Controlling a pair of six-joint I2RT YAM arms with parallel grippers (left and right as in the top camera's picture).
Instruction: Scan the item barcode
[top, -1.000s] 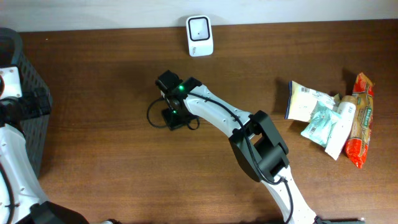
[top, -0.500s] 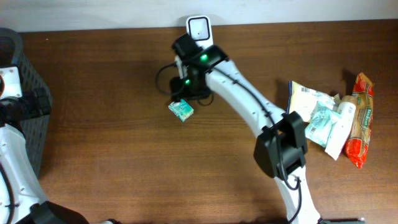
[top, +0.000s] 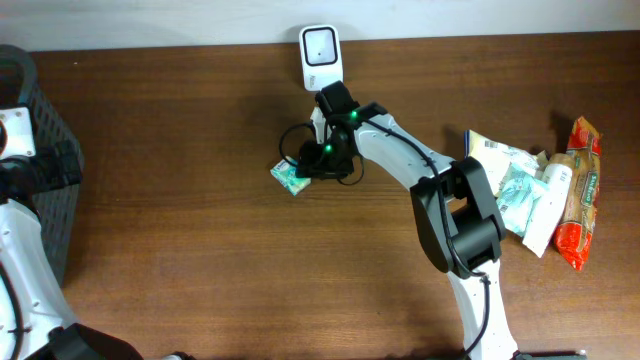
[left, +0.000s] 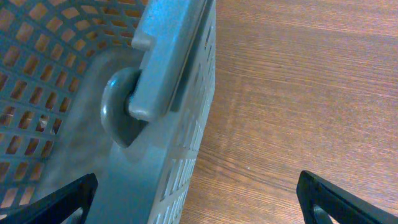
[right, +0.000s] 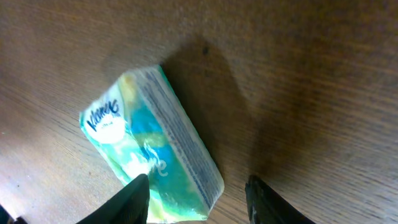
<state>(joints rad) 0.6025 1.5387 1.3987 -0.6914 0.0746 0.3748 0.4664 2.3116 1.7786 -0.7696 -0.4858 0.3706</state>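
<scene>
On the brown wood-grain tabletop (top: 180, 250), a green tissue pack (top: 291, 176) lay flat near the white scanner (top: 321, 57) by the pale back wall (top: 150, 15). The right gripper (right: 198, 180) straddled its end, unclamped. The left gripper (left: 198, 177) gaped wide beside a grey basket (left: 62, 62).

**Overhead view.** Illumination is bright, even and diffuse. The tabletop (top: 150, 250) shows no glare. The right arm (top: 400, 165) casts only a faint, soft shadow. The white scanner (top: 321, 57) is close to overexposed. A green indicator light (top: 326, 150) glows at the wrist. Focus is sharp across the frame.

**Left wrist view.** Bright, with a cool tint. A pale sheen crosses the tabletop grain. The basket (left: 174, 56) is close and slightly soft. The left claw (left: 199, 202) appears as 2 dark silhouettes in the lower corners.

**Right wrist view.** Dimmer. A dark, soft-edged shadow lies on the tabletop to the right of the tissue pack (right: 149, 155). The tips of the right claw (right: 198, 199) are dark and blurred at the lower edge.
</scene>
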